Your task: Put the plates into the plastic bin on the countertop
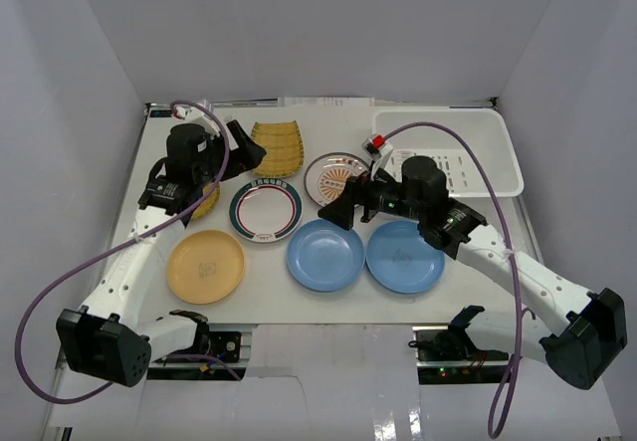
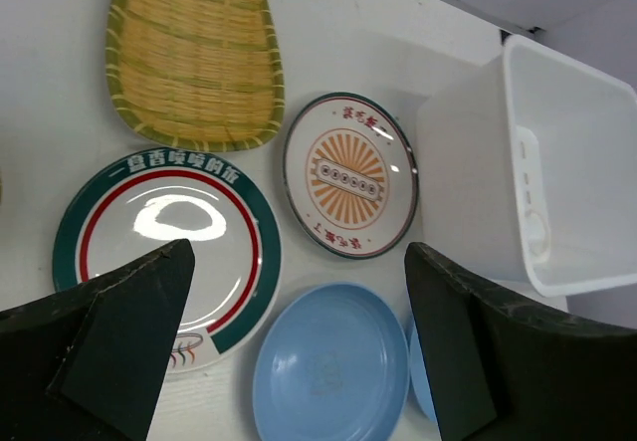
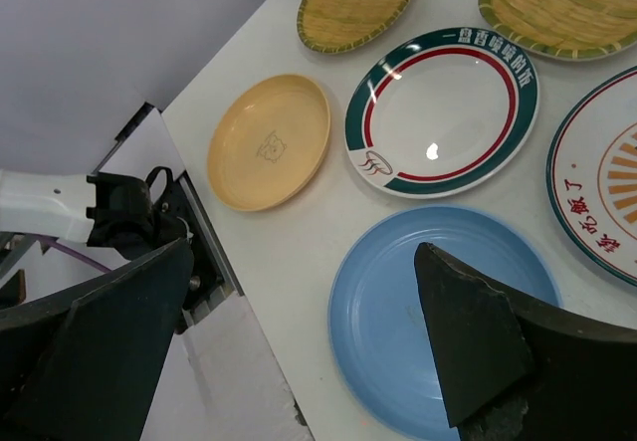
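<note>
Pale grey walls are enclosing a matte white countertop (image 1: 269, 302) where seven plates are lying flat, none of them inside the bin (image 1: 493, 152). Much is being masked from above. The left arm is covering most of a second ribbed plate (image 3: 358, 3) by the left edge. The right gripper (image 3: 304, 252) is overlapping the near rim of the sunburst plate (image 1: 333, 172). The right arm is crossing the far rim of the right blue plate (image 1: 404, 260) and the bin's near left corner. Lettering on the green-and-red-rimmed plate (image 1: 265, 210) is too small to read in the top view, and the left wrist view is cutting off part of the bin.

Purple cables (image 1: 428, 125) are looping from both arms, one arching over the bin. A ribbed yellow plate (image 1: 275, 148) is sitting by the far edge. The left blue plate (image 1: 324, 256) and the yellow-orange plate (image 1: 206, 267) are lying toward the near edge, and the two blue ones are almost touching.

The bin is sitting mouth-up in the far right corner, its long axis running along the far edge, near the sunburst plate and well apart from the yellow-orange one. The left gripper (image 2: 299, 257) is hanging toward the far left corner beside the ribbed yellow plate, fingers spread wide and holding nothing. The right gripper is pointing toward the left edge, above the gap between the sunburst and left blue plates, its fingers likewise parted and empty.
</note>
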{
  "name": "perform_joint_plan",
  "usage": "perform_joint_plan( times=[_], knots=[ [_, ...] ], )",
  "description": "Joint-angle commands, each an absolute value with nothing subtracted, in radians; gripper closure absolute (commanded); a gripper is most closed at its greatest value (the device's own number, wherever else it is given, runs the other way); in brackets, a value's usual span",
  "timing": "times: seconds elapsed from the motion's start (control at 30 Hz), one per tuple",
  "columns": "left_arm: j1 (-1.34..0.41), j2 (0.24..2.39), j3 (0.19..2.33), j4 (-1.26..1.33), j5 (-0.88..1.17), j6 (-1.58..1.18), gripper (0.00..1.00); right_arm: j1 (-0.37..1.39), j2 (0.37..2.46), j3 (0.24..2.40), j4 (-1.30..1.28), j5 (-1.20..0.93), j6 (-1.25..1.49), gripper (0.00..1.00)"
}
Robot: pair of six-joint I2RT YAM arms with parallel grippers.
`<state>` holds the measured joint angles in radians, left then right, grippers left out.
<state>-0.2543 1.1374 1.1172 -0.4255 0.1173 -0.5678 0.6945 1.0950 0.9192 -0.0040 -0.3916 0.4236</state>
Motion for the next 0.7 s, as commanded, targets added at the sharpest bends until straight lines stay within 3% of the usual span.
perform_joint_plan(
  times=[0.0,0.17,0.33,0.67],
  knots=[
    [-0.232,1.166,1.137,-0.408,0.000,-0.519,0.02,0.764,1.127,0.951,0.038,-0.302,0.374,0.02],
    [-0.108,1.164,1.063,-0.405,-0.055,-0.511,0.02,0.837,1.167,0.937,0.038,-0.279,0.360,0.04],
    [0.340,1.167,0.902,-0.351,0.165,-0.596,0.02,0.873,1.187,0.910,0.077,-0.284,0.360,0.07],
    [0.569,1.408,0.787,-0.164,0.232,-0.709,0.02,0.884,1.210,0.879,0.126,-0.318,0.353,0.07]
  ],
)
